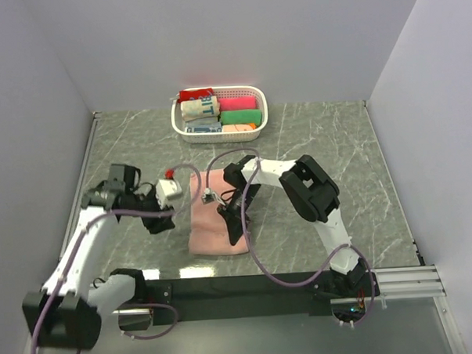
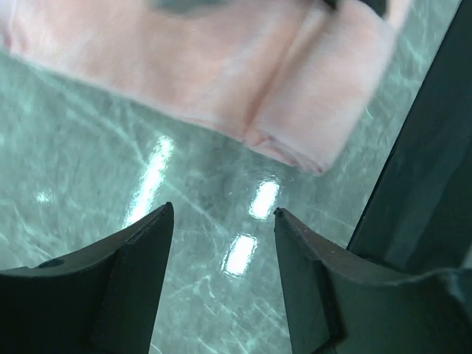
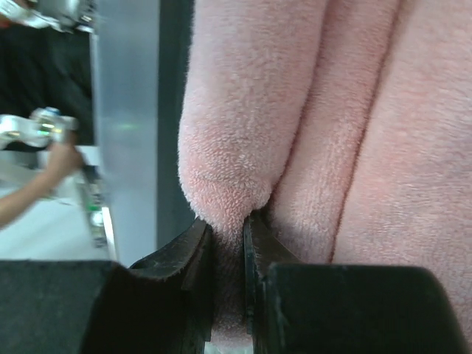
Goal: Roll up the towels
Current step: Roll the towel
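Observation:
The salmon-pink towel (image 1: 213, 221) lies folded lengthwise on the grey marble table between the two arms. It also shows in the left wrist view (image 2: 243, 81) and fills the middle and right of the right wrist view (image 3: 332, 118). My right gripper (image 1: 237, 230) is down on the towel's near right part and is shut on a fold of it (image 3: 228, 221). My left gripper (image 1: 158, 219) is open and empty, raised over the bare table just left of the towel (image 2: 223, 214).
A white plastic basket (image 1: 220, 131) at the back middle holds rolled red, green, magenta and peach cloths and a cream cloth with blue letters. A black rail (image 1: 249, 286) runs along the table's near edge. Grey walls stand on both sides.

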Action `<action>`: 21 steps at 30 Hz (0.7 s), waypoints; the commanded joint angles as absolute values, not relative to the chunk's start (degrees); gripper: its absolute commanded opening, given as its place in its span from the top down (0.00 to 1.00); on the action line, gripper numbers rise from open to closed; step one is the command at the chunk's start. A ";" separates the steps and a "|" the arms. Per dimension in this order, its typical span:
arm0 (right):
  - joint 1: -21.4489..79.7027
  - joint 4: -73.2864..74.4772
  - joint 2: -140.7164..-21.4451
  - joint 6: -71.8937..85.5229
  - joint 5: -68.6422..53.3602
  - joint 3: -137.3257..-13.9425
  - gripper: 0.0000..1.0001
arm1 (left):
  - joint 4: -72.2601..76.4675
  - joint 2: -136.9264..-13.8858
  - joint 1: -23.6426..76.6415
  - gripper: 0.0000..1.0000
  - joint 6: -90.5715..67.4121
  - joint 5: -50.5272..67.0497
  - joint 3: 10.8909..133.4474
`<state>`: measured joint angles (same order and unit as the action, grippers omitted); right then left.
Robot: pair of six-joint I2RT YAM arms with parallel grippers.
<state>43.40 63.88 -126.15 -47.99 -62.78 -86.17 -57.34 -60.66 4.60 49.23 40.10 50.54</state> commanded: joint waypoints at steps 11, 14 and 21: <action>41.57 72.25 -138.07 -44.48 -60.03 -95.53 1.00 | -36.74 -57.82 48.15 0.32 37.26 18.64 41.57; 41.22 72.86 -139.74 -43.42 -59.33 -97.29 1.00 | -34.90 -61.08 52.37 0.32 37.36 16.97 41.49; 40.87 73.30 -141.06 -42.19 -58.80 -98.88 1.00 | -28.22 -69.33 56.42 0.30 34.19 10.82 39.30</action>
<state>41.21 77.95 -138.89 -42.15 -66.11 -98.32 -33.19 -67.40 54.94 36.67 15.68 40.97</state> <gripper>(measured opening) 0.218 0.694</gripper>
